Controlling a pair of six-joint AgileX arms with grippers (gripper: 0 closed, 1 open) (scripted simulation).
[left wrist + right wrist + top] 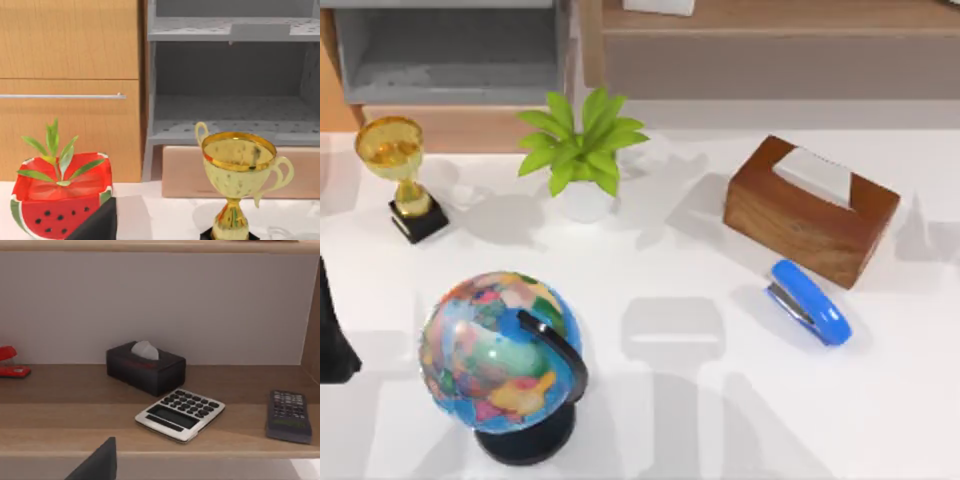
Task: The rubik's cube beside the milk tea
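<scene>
**Both AgileX grippers drawn back at the table edges; cube's place cannot be told**

In the top view, 1 multicoloured globe on a black stand (pixel 505 355) is seen nearest on the white table (pixel 670 420), towards its left. At the table's left edge a black part of the left arm (pixel 335 330) is seen. Farther back on the right lies 1 blue stapler (pixel 810 302), just beside 1 brown wooden tissue box (pixel 800 215). Behind these stand 1 green leafy plant in a white pot (pixel 582 150) and 1 gold trophy on a black base (pixel 400 170).

In the left wrist view, a dark wedge of the left gripper (pixel 97 225) is seen low in front, aimed level at the back of the table. Beyond it, 1 watermelon-patterned pot holding a green sprig (pixel 60 200) is shown, which the top view lacks, with the trophy (pixel 237 170) apart from it. Behind stand a wooden cabinet (pixel 70 50) and a grey shelf unit (pixel 230 80).

In the right wrist view, the right gripper (pixel 97 462) is likewise a dark wedge, held level before a wooden shelf (pixel 75 415). On the shelf are 1 silver calculator (pixel 180 414), 1 dark remote control (pixel 289 415), 1 black tissue box (pixel 145 367) and 1 red stapler (pixel 12 362).

Counted together: 2 staplers, 2 tissue boxes, 2 plants.

Whether either gripper is wide or narrow cannot be told, nor where the rubik's cube lies.
</scene>
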